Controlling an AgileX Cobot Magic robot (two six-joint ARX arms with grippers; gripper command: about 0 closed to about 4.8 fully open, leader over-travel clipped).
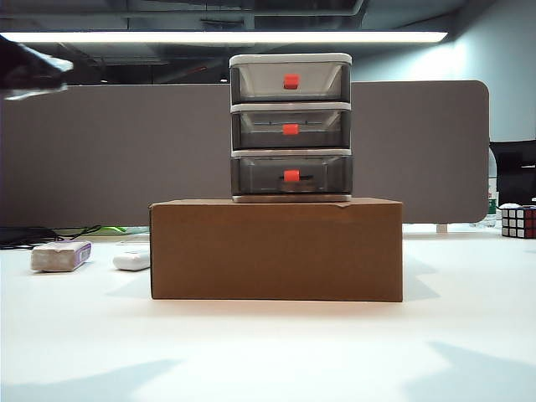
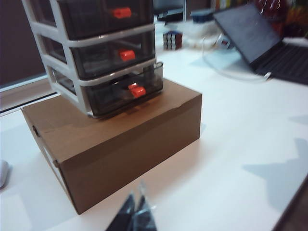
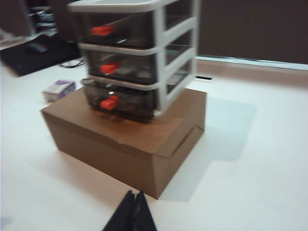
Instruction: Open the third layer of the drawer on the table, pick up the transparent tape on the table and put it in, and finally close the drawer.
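Observation:
The drawer (image 1: pixel 291 127), a three-tier unit of smoky-grey trays, stands on a brown cardboard box (image 1: pixel 276 249) on the white table (image 1: pixel 268 352). The third layer (image 1: pixel 291 176) is the lowest tray with a red-orange handle; in the left wrist view this tray (image 2: pixel 126 91) sits slightly forward of the frame. The transparent tape is not clearly seen. My left gripper (image 2: pixel 136 204) is closed on something thin and clear, hanging above the table in front of the box's corner. The right gripper (image 3: pixel 134 196) is shut and empty, off the box's other front corner. Neither gripper is clearly seen in the exterior view.
A white-and-purple wrapped block (image 1: pixel 60 255) and a small white oval object (image 1: pixel 132 260) lie left of the box. A puzzle cube (image 1: pixel 519 221) sits at the far right. A laptop (image 2: pixel 260 38) lies on the table beyond. A grey partition (image 1: pixel 100 151) stands behind.

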